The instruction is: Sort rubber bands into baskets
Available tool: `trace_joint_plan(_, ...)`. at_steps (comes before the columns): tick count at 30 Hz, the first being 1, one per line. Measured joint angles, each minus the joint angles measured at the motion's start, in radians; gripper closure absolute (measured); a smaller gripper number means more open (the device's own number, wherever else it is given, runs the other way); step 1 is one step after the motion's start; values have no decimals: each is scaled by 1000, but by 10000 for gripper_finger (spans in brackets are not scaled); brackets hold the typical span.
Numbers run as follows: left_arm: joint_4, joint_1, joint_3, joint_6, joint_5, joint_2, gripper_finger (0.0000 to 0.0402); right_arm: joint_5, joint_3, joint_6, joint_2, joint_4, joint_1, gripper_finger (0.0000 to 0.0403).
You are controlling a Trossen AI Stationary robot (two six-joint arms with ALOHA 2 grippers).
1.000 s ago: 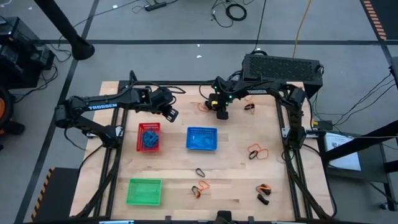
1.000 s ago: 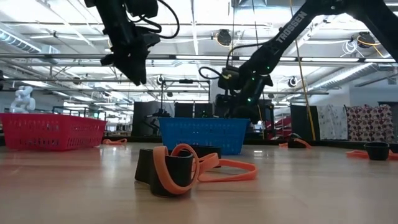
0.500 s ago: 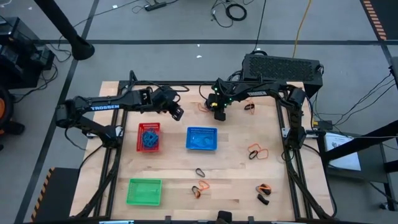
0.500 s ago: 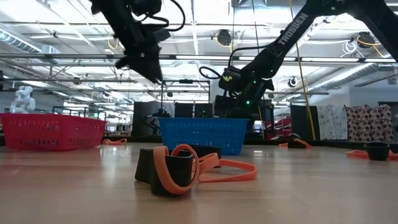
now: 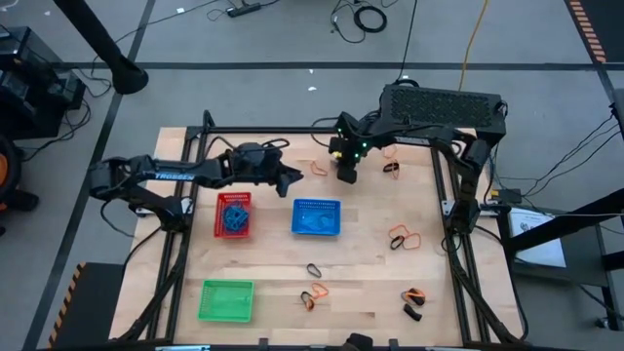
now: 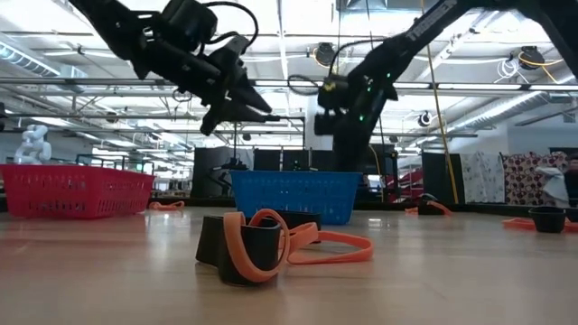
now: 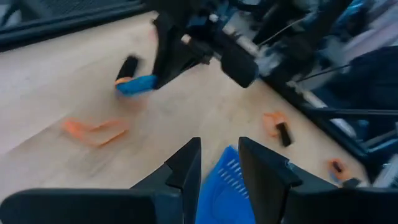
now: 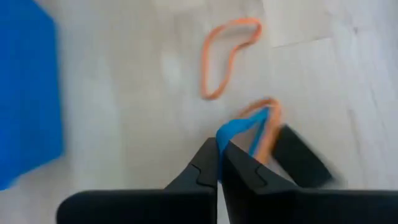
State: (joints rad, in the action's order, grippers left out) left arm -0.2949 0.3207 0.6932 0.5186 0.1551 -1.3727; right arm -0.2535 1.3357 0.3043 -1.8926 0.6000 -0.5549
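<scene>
My right gripper [image 5: 346, 174] is near the table's far edge, shut on a blue rubber band [image 8: 239, 129] that is tangled with an orange band [image 8: 268, 118] and a black band [image 8: 301, 155]. My left gripper [image 5: 291, 179] is open and empty, above the table just beyond the blue basket's [image 5: 317, 217] far left corner, pointing toward the right gripper. It shows in the left wrist view [image 7: 219, 155]. The red basket [image 5: 234, 214] holds blue bands. The green basket [image 5: 226, 299] stands at the near left. An orange band [image 5: 319, 168] lies between the grippers. My right gripper pinches one end of the blue band's loop [image 8: 225, 138] between its two fingertips, coming from above. The band runs from the fingertips to the orange and black bands caught on its other end [image 7: 129, 73]. I cannot tell whether they are clear of the table.
Loose orange and black bands lie on the table: by the far right [image 5: 390, 168], at the right [image 5: 403, 237], and near the front edge [image 5: 314, 269] [image 5: 313, 295] [image 5: 413, 296] [image 5: 412, 312]. A black box [image 5: 444, 105] stands behind the table's far edge.
My left gripper has gone toward the table's right, from beyond the red basket toward the blue basket and the right gripper, and has tipped from pointing down to nearly level. My right gripper has risen a little with the blue band.
</scene>
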Motion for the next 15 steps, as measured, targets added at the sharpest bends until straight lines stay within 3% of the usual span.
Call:
trace_joint_plan(7, -113, -15, 0, -9, 31, -73, 288, -211, 0, -121, 52, 65, -34, 402)
trace_joint_plan(15, -255, -42, 0, -137, 32, -214, 288, -419, 0, -227, 54, 62, -50, 402)
